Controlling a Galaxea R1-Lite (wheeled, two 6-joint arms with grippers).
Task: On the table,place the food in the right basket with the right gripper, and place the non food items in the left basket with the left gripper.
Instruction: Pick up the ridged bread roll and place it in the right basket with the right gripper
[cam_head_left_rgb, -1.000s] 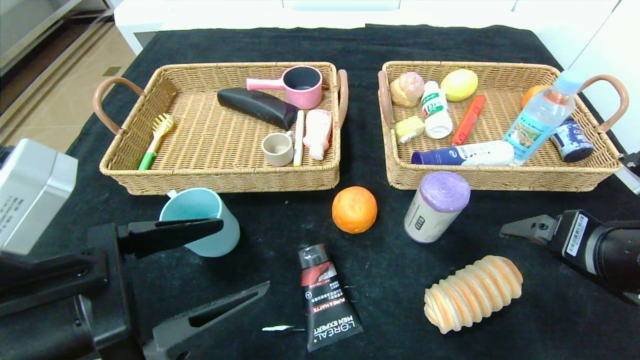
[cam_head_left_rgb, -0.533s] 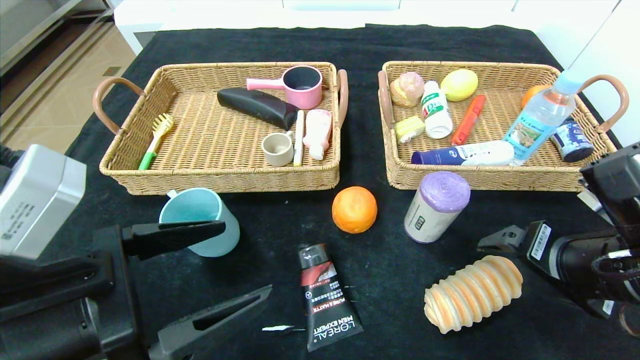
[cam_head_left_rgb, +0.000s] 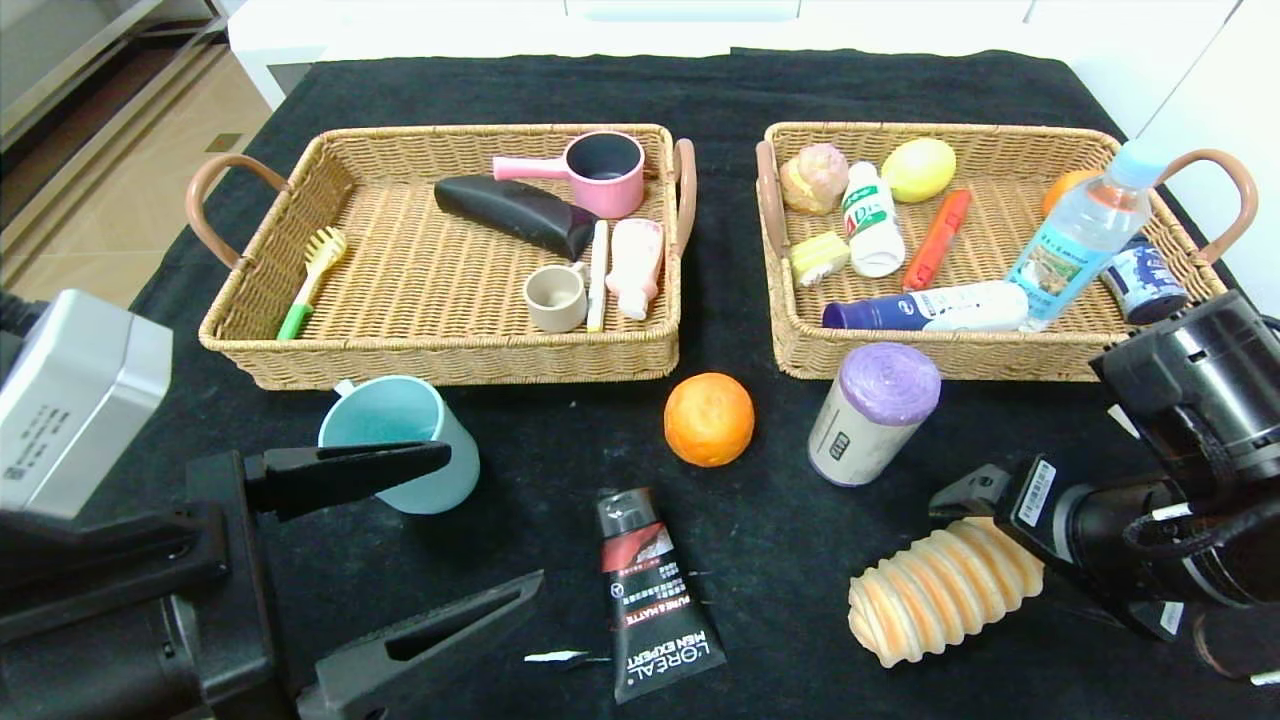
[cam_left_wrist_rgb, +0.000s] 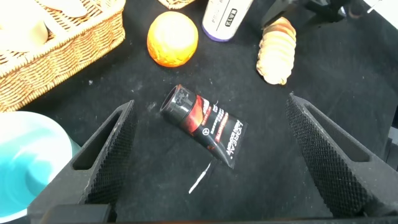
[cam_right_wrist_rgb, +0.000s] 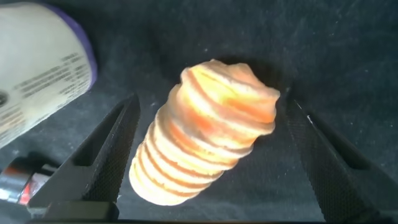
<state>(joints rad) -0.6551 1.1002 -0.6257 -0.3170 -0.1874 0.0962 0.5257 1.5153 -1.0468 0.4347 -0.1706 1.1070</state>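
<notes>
A ridged bread roll (cam_head_left_rgb: 940, 585) lies at the front right of the black table. My right gripper (cam_head_left_rgb: 985, 530) is open, with its fingers on either side of the roll's near end (cam_right_wrist_rgb: 202, 140), not closed on it. An orange (cam_head_left_rgb: 708, 419) sits in the middle, in front of the baskets. A black L'Oreal tube (cam_head_left_rgb: 655, 590) lies at front centre. My left gripper (cam_head_left_rgb: 492, 515) is open and empty at the front left, with the tube (cam_left_wrist_rgb: 205, 124) lying ahead between its fingers. A teal cup (cam_head_left_rgb: 405, 440) stands beside its upper finger.
A purple-capped roll (cam_head_left_rgb: 872, 412) stands in front of the right basket (cam_head_left_rgb: 1000, 365), close to the bread. The left basket (cam_head_left_rgb: 300, 350) holds kitchen items; the right basket holds bottles, fruit and snacks. A small white scrap (cam_head_left_rgb: 555, 657) lies by the tube.
My right gripper has moved left and down from the table's right edge and now straddles the bread roll. The left gripper has hardly moved.
</notes>
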